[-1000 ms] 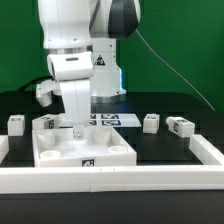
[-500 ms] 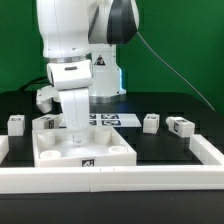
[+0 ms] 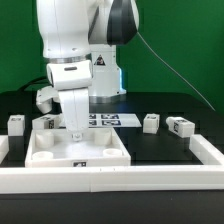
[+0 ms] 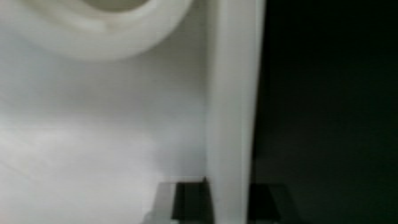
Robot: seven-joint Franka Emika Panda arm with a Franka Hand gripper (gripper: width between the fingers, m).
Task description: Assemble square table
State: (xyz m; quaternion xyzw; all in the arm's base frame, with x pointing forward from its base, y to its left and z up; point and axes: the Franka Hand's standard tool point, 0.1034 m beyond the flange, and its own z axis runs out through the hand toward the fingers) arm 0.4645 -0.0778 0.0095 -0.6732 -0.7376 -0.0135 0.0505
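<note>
The square table's white slab (image 3: pixel 100 148) lies at the exterior view's left, against the front rail, with a small tag on its near face. My gripper (image 3: pixel 75 132) comes straight down onto the slab's far part. In the wrist view the dark fingers (image 4: pixel 192 205) stand on either side of a thin upright white wall of the slab (image 4: pixel 231 100), and the gripper (image 4: pixel 237 205) is shut on it. A rounded recess (image 4: pixel 116 20) of the slab shows beside that wall. Several short white tagged legs stand behind the slab: two at the left (image 3: pixel 16 124) (image 3: pixel 46 122), two at the right (image 3: pixel 151 122) (image 3: pixel 180 126).
The marker board (image 3: pixel 110 119) lies flat behind the slab, partly hidden by the arm. A long white rail (image 3: pixel 150 178) edges the front of the black work surface and runs up its right side (image 3: pixel 205 150). A pale cable hangs at the back right.
The jaws have closed on the slab's wall. The slab's near edge still sits against the front rail in the exterior view. The legs have not moved.
</note>
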